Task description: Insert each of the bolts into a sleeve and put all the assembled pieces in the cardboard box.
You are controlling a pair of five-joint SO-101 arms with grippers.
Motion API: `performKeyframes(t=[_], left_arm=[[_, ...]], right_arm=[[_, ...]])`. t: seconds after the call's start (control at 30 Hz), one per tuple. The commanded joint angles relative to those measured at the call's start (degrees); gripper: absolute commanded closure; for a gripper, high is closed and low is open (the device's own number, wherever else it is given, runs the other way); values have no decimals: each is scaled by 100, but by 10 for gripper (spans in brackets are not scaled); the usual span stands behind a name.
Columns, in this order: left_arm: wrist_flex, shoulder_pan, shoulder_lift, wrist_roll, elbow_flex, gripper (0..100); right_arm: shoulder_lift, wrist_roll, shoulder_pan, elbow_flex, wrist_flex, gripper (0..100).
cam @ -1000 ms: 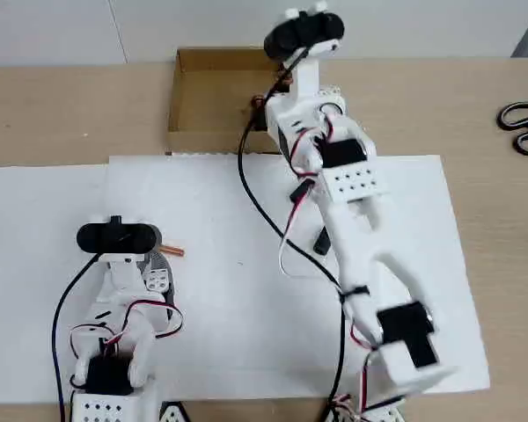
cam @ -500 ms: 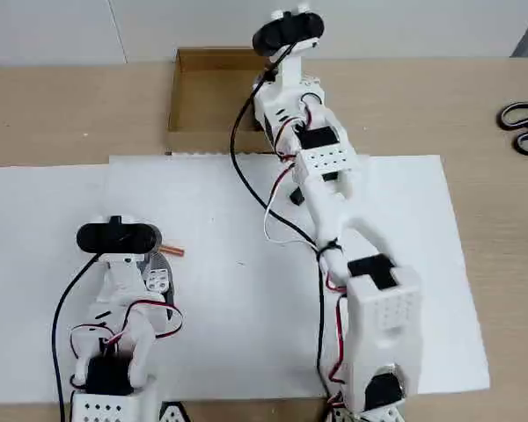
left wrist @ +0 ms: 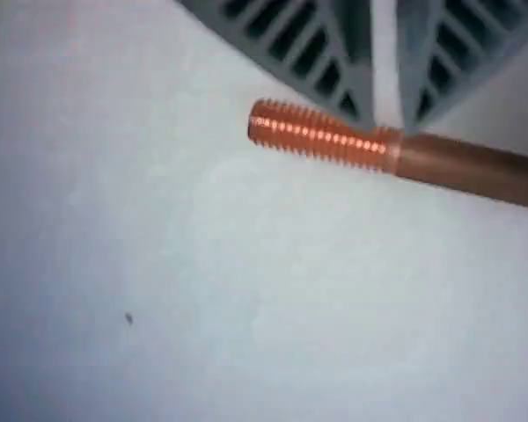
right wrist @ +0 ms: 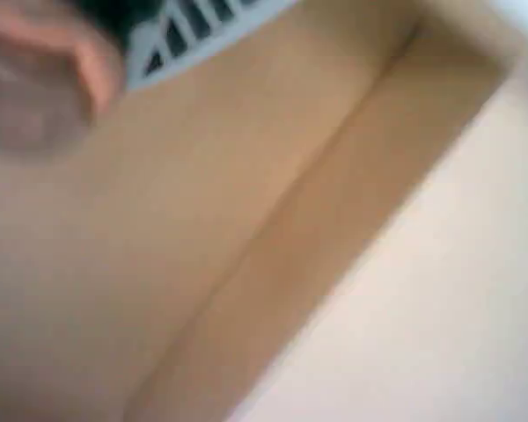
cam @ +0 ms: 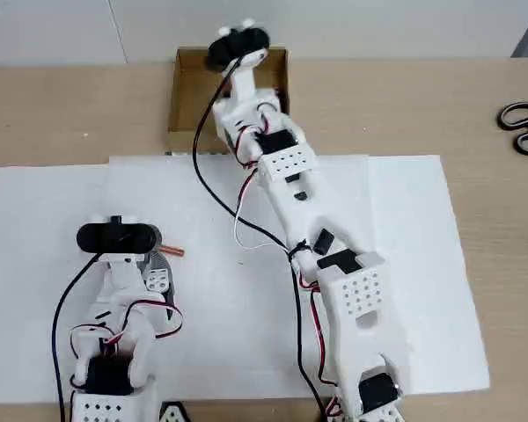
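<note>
Scissors (cam: 521, 126) far right | paper (cam: 44, 220) on table (cam: 70, 114) | right arm (cam: 286, 171) over cardboard box (cam: 187, 97)

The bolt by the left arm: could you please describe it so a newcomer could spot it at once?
On the white paper sheet, find the left arm. Beside its black wrist camera is the bolt: slim, copper-coloured, threaded at one end, unlike the white and black arm parts around it.

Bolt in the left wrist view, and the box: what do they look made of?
The bolt looks like copper-coloured metal with a glossy finish: bright glints run along its cut threads. The cardboard box looks like plain brown cardboard, matte, with thin upright walls and no shine.
</note>
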Motion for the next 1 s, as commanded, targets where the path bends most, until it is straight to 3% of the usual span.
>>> performKeyframes(t=[0.0,0.2,0.77,0.97], left_arm=[[-123,0,-44,9,-48,994],[-123,9,-44,9,-48,994],[-114,9,-44,0,-48,994],[-123,9,-44,9,-48,994]], right_arm=[[-286,-18,40,-387,163,749],[-532,-35,224,-387,585,768],[-2229,-70,330,-387,4699,768],[-2589,-642,268,-387,6079,768]])
